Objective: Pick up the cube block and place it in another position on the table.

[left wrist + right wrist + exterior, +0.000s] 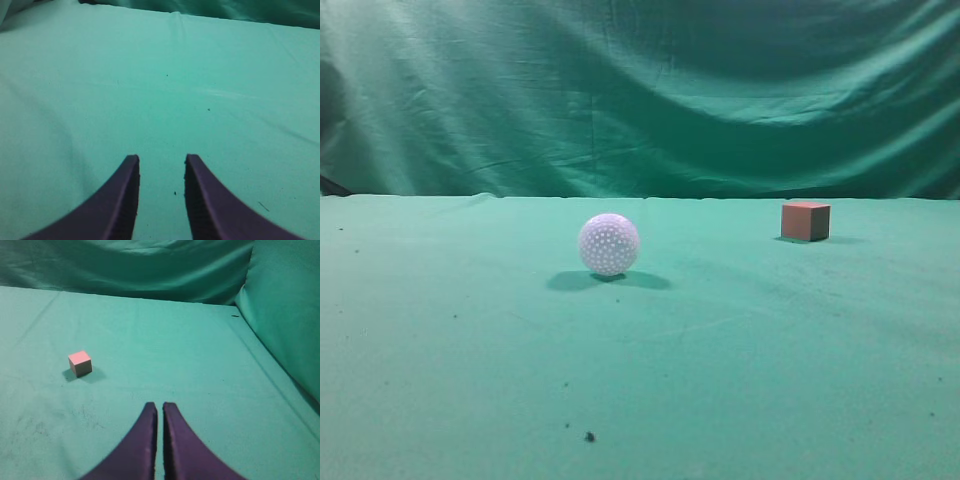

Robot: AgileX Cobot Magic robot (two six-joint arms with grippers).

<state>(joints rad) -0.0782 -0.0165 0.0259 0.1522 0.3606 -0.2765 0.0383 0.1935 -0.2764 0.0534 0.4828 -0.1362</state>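
Worktop, near edge: the worktop (470,380) is a wide flat stretch of green felt-like cloth; a dark crumb (589,436) lies close to the camera, with finer specks scattered about.
Worktop texture: faint scuffs and shallow creases cross the cloth; no seams or edges show in the foreground.
Ball: a white dimpled ball (609,244) rests on the cloth around mid-depth, slightly left of centre, casting a soft shadow to both sides.
Cube block: the cube block (805,221) sits farther back and to the right, well apart from the ball, flat on the worktop and touched by nothing; its top face is lighter pinkish-red, its sides darker reddish-brown.
Cube block, right wrist view: it (80,363) lies ahead and to the left of the right tool, with a short shadow beside it.
Left tool: the left tool (161,172) hangs above bare cloth, its two dark fingers parted with green cloth visible between them, grasping nothing.
Right tool: the right tool (160,412) has its dark fingers drawn together to a thin slit, clenched on nothing.
Backdrop: a wrinkled green curtain (640,90) hangs behind the far edge of the worktop; in the right wrist view it also drapes along the right side.
Writing: no readable brand, label or lettering on any item.
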